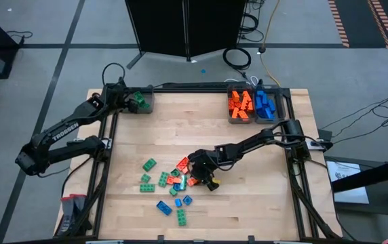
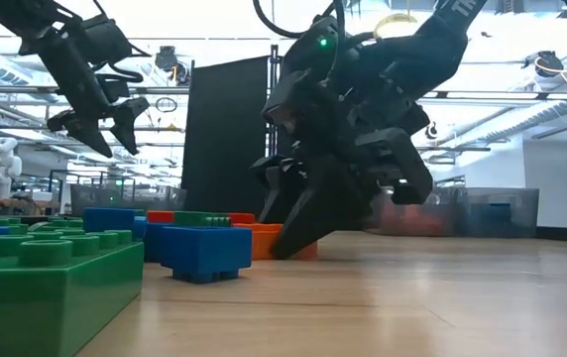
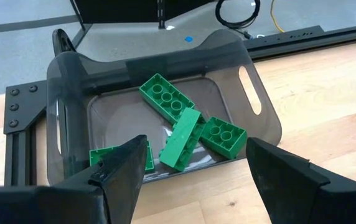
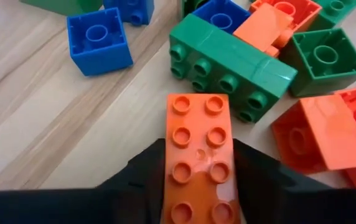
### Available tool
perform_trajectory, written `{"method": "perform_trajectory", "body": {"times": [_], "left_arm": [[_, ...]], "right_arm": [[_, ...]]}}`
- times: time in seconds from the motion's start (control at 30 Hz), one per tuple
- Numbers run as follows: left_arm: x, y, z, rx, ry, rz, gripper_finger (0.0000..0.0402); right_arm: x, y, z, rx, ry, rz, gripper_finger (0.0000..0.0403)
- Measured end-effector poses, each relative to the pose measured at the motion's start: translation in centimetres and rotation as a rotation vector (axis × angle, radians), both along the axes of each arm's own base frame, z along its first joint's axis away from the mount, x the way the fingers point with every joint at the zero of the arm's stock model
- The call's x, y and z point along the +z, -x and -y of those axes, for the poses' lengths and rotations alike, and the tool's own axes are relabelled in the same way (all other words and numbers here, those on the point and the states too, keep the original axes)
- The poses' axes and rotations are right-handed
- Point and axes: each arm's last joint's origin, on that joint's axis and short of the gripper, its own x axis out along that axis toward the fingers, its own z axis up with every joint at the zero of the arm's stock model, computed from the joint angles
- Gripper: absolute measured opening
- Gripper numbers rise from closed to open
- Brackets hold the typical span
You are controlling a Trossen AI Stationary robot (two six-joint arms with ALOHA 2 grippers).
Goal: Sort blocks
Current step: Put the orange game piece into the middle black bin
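A loose pile of green, orange and blue blocks (image 1: 170, 183) lies on the wooden table, near its middle. My right gripper (image 4: 200, 193) is down at the pile's right side, shut on an orange eight-stud block (image 4: 200, 143). My left gripper (image 3: 193, 180) hangs open at the far left, above a grey bin (image 3: 72, 93) with several green blocks (image 3: 184, 118) lying in it. In the high view my left gripper (image 1: 136, 102) is over that bin and my right gripper (image 1: 204, 177) is at the pile. My right gripper pinches the orange block's two long sides (image 4: 168, 155) between its two fingers (image 4: 142, 171), at the end nearest the wrist. The fingers slant down from the table's right side and lie along the block. The block sits studs up, low at the table beside a long green block (image 4: 234, 65).
Two more grey bins stand at the far right edge, one with orange blocks (image 1: 241, 105) and one with blue blocks (image 1: 265, 105). Green, orange and blue blocks crowd close around the held one. A blue block (image 2: 204, 253) and a green block (image 2: 46, 288) lie near the front.
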Motion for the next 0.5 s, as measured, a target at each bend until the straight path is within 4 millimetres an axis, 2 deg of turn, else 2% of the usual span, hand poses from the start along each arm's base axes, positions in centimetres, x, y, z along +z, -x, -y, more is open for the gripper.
{"method": "perform_trajectory", "body": {"times": [0.03,0.27,0.5], "left_arm": [[0.0,0.0,0.0,0.0,0.0,0.0,0.0277],[0.0,0.0,0.0,0.0,0.0,-0.001,0.0277],[0.0,0.0,0.0,0.0,0.001,-0.003,0.0277]], "right_arm": [[0.0,0.0,0.0,-0.006,-0.004,-0.004,0.0119],[0.3,0.2,0.1,-0.091,-0.055,-0.054,0.012],[2.5,1.3,1.2,-0.154,-0.018,-0.117,0.012]]}}
